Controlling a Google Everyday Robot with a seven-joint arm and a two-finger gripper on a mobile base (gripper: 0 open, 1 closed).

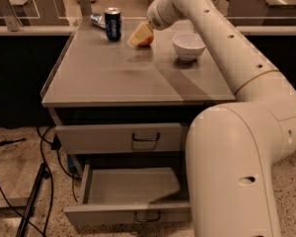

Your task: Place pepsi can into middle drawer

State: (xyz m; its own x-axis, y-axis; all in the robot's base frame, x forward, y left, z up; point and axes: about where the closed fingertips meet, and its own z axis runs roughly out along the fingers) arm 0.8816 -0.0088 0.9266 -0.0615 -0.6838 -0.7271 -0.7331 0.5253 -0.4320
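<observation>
White Pepsi lettering shows on the dark blue, silver-topped pepsi can [112,23], upright at the upper left of the frame on the far edge of the cabinet top [113,78]. The gripper [139,34] hangs just right of it; whether it is clenched or released I cannot tell. At the bottom, the arm [237,157] hides the right end of the open middle drawer [128,186].

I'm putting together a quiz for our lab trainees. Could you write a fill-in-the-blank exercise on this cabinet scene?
1. The pepsi can stands ____ on the cabinet top.
2. The gripper is above that top, between the pepsi can and the ____ bowl.
3. The middle drawer is pulled ____.
4. The upper drawer is ____.
Missing words: upright; white; open; shut.
</observation>
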